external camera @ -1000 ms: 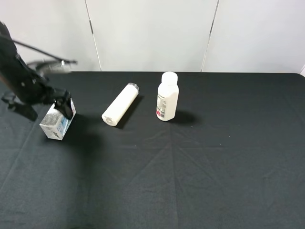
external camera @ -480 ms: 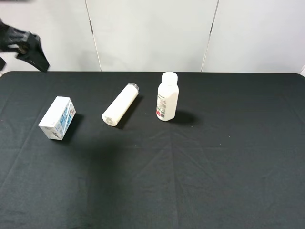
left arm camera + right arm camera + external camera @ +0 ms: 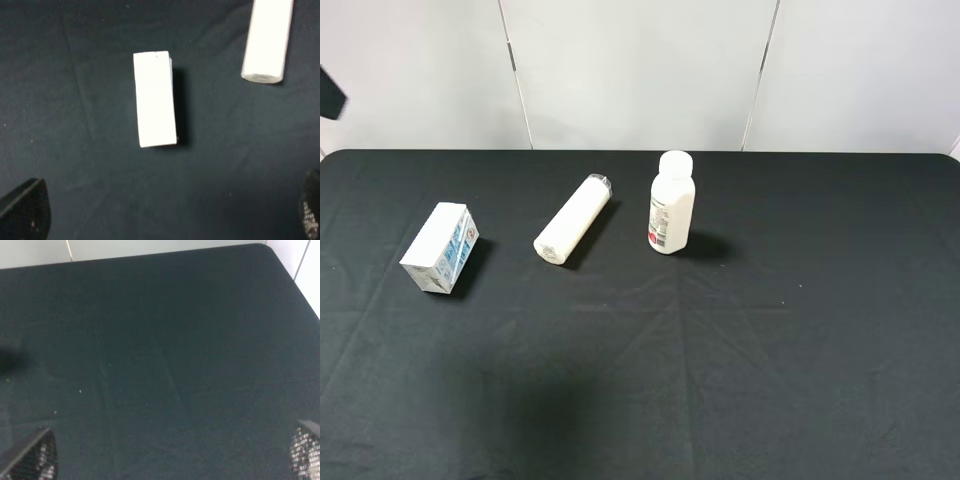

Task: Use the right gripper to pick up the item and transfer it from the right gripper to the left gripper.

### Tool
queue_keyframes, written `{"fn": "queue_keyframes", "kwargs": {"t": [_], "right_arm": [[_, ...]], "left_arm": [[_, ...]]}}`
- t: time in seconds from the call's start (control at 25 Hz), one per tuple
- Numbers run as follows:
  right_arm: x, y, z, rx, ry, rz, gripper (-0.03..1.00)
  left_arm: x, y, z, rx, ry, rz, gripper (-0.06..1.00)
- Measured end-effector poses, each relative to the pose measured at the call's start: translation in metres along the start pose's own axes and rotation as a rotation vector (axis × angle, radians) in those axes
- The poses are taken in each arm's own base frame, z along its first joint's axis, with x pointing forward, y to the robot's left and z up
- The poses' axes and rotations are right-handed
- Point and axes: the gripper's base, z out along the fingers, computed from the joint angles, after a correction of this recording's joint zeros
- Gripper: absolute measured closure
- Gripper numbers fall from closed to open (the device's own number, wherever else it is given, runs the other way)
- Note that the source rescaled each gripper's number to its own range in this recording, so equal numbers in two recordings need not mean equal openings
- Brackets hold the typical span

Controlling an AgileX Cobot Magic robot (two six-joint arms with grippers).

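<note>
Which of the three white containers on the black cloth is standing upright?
The capped bottle, farthest right of the three. The tube-like bottle and the small carton both lie on their sides.

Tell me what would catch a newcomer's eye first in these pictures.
Three white things against the black tablecloth: a small carton lying on its side at the left, a tube-like bottle lying diagonally beside it, and a capped bottle standing upright near the middle. No hand touches any of them; the left hand hangs open above the carton.
</note>
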Motion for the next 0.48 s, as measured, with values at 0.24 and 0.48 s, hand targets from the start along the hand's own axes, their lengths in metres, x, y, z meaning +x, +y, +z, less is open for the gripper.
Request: {"fn": "queue_keyframes", "kwargs": {"t": [0.24,0.48], "right_arm": [[0.000,0.000,0.000,0.000,0.000,0.000,-0.03],[0.000,0.000,0.000,0.000,0.000,0.000,-0.03]], "left_arm": [[0.044,-0.007,-0.020,0.000,-0.019,0.007,-0.06],[0.120,-0.015,-0.013,-0.001,-0.024,0.008,-0.06]]}}
